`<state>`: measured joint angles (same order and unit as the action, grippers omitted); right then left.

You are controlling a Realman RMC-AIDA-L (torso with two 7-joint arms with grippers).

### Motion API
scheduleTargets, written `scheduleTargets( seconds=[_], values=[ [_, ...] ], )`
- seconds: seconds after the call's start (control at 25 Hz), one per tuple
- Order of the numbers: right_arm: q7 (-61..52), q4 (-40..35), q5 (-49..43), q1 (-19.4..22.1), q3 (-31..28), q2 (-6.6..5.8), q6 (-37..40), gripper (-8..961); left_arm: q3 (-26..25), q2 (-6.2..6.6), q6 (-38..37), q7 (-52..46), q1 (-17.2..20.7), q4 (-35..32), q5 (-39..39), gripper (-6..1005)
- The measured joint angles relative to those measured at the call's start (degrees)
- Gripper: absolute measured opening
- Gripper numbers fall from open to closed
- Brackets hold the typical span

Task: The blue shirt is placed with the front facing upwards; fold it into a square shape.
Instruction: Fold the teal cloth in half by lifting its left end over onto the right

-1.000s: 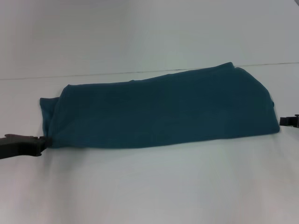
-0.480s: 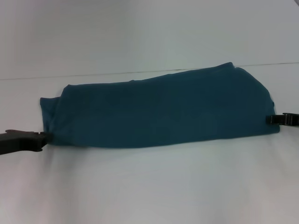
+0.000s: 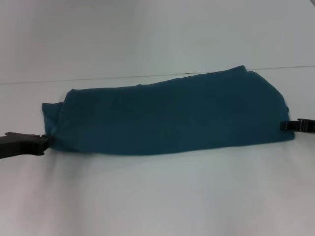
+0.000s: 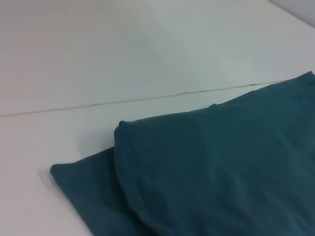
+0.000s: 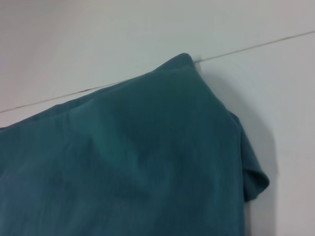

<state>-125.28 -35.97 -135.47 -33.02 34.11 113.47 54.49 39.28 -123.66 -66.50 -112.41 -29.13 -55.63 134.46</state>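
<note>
Folded blue shirt (image 3: pixel 167 118) between left end effector (image 3: pixel 44 142), right end effector (image 3: pixel 285 126), grips unclear

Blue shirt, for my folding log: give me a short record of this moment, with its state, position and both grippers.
shirt: blue shirt, folded into a long band, plain side up, no lettering showing
surface: white table
left gripper: at the band's left end, near edge
right gripper: at the band's right end
shape: wide strip, not yet square

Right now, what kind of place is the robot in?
Probably a robot test bench: a bare white table, one blue shirt folded into a long band, left gripper and right gripper at its ends.
</note>
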Motion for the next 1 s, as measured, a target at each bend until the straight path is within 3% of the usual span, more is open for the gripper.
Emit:
scheduleTargets(
  seconds=[0.12,0.32,0.52,1.0],
  values=[
    [0.16,0.34,0.04,-0.43,0.00,0.04,-0.31,475,0.00,0.00,0.36,0.00,-0.09,0.00,0.00,14],
    [0.48,1.43,0.08,-1.25,0.33,0.09,-0.27,372,0.00,0.12,0.50,-0.03,-0.30,0.00,0.00,15],
    [0.94,2.31,0.06,-1.72,0.66,0.08,-0.06,166,0.00,0.21,0.70,-0.07,-0.51,-0.01,0.04,14],
    [1.04,1.85,0.09,-0.77,0.20,-0.07,0.56,4,0.00,0.27,0.81,-0.09,-0.84,0.00,0.21,14]
  ],
)
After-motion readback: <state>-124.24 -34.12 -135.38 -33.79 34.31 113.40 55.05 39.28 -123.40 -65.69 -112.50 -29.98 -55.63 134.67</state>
